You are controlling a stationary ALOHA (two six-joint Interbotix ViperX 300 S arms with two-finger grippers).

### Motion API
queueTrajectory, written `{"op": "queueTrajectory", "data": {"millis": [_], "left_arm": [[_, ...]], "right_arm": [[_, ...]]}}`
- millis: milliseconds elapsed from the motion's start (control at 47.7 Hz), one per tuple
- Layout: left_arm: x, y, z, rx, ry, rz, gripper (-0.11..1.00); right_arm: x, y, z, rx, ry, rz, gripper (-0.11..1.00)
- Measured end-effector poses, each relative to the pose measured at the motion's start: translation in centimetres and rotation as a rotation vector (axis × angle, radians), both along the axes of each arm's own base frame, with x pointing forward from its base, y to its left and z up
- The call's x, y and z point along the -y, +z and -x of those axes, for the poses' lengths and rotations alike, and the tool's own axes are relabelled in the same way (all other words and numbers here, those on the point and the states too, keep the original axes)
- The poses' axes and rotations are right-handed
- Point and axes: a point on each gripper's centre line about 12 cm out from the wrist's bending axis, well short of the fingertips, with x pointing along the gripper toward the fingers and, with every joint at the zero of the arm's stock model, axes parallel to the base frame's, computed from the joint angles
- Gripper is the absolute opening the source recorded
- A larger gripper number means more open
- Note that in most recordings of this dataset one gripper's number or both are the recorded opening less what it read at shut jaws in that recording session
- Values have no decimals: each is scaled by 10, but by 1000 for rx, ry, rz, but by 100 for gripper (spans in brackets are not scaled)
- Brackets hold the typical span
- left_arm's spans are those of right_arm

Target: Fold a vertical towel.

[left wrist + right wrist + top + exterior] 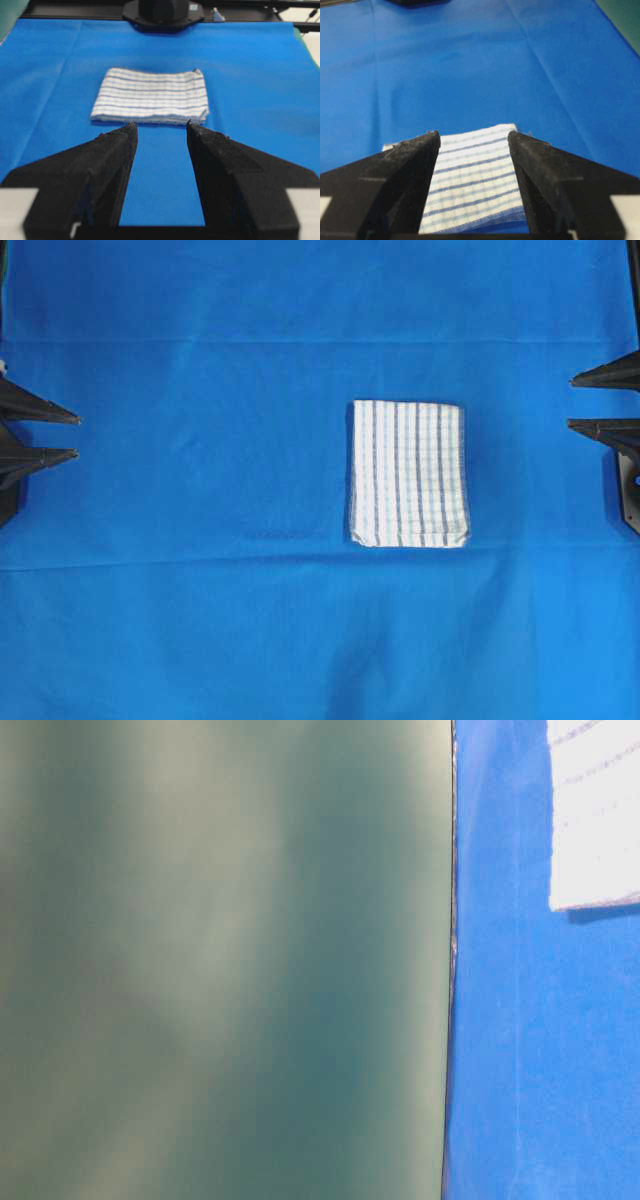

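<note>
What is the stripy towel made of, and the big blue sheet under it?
The towel looks like woven cotton cloth, matte, since thin blue stripes and faint cross-checks run through white threads and its folded edges look soft. The blue sheet seems a thin, smooth fabric, judging by its creases; it might be a paper-like cloth instead.

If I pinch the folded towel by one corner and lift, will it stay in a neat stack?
Probably not. The towel is thin woven cloth, so it would likely flop. Its layered edges, seen from the left wrist, look loose, so the folds may fall open. It should slide easily on the smooth blue tablecloth if pushed.
</note>
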Motion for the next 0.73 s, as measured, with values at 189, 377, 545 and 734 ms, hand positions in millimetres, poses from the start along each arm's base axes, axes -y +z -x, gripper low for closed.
{"op": "queueTrajectory", "data": {"millis": [189,377,545,734], "left_arm": [[0,0,0,3,0,0,42],[0,0,0,0,0,0,42],[0,0,0,0,0,-2,42],[0,0,0,2,0,0,42]], "right_arm": [[0,0,0,-1,-1,-2,61],[0,0,0,-1,-2,-2,61],[0,-1,0,-3,0,-3,61],[0,-3,0,-8,0,-13,61]]}}
